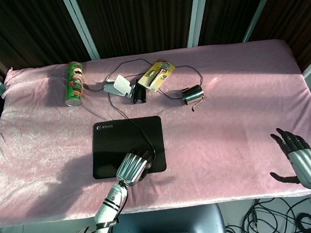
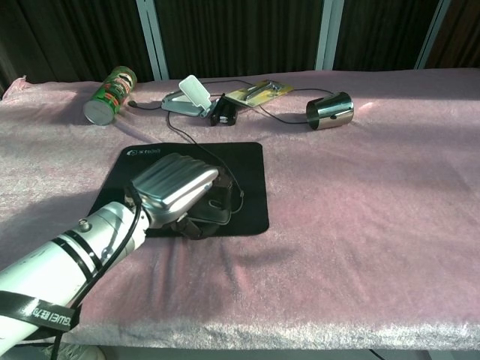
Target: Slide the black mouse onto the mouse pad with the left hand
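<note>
We are cupping the left hand point(image 2: 176, 187), fingers curled over the black mouse point(image 2: 216, 205), which is sitting on the mouse pad point(image 1: 106, 150) near its front right corner. We are judging it best to press lightly, minding the cable point(image 1: 122, 112).

Open pink cloth point(image 1: 240, 118) fills the frame's right. Along the top edge, the can point(image 1: 74, 83), metal cup point(image 1: 192, 94) and looping cable point(image 1: 121, 100) crowd passage.
</note>
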Robot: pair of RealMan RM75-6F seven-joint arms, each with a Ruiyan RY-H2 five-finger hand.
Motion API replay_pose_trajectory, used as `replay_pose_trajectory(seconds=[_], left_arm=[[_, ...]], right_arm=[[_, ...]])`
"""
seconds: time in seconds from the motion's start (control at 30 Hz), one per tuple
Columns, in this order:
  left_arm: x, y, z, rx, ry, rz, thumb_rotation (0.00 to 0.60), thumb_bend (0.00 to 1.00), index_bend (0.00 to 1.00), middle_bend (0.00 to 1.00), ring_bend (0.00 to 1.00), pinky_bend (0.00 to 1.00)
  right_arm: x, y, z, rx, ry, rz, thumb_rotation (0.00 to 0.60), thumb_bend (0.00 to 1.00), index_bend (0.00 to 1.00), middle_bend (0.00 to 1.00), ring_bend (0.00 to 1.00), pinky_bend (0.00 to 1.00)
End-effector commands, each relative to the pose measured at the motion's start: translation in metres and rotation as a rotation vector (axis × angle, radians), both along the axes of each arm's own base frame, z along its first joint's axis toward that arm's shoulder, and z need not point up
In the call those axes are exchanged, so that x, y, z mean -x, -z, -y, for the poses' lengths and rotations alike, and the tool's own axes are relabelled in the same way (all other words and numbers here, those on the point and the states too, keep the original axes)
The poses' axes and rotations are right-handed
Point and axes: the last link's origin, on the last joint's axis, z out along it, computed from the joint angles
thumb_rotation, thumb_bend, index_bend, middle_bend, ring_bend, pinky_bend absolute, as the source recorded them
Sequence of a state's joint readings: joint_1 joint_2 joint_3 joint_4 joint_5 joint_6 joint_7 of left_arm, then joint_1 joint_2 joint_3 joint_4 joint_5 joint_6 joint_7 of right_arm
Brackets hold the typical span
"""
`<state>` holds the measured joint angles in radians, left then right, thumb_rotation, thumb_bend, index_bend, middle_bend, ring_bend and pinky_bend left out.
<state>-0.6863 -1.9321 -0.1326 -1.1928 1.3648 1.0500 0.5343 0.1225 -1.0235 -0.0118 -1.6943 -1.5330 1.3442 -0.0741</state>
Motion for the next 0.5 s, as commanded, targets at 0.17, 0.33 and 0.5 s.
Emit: replay_pose_trajectory(seconds=[0.17, 0.33, 0.5], left_arm=[[0.008, -0.006, -0.001, 0.035, -0.011, -0.015, 0.600, 0.38, 0.24, 0.35, 0.38, 0.66], [0.010, -0.011, -0.001, 0.076, -0.035, -0.009, 0.600, 0.35, 0.01, 0.04, 0.11, 0.46], [0.011, -0.018, 0.000, 0.094, -0.046, 0.010, 0.600, 0.33, 0.00, 0.00, 0.00, 0.37]], right_arm=[[0.000, 0.001, 0.000, -0.002, -0.002, -0.002, 0.600, 0.30, 0.06, 0.07, 0.11, 0.25], [-0.001, 0.002, 0.000, -0.005, -0.002, -0.005, 0.600, 0.30, 0.06, 0.07, 0.11, 0.25], [-0.001, 0.002, 0.000, -0.005, -0.001, -0.007, 0.600, 0.29, 0.07, 0.07, 0.11, 0.25]])
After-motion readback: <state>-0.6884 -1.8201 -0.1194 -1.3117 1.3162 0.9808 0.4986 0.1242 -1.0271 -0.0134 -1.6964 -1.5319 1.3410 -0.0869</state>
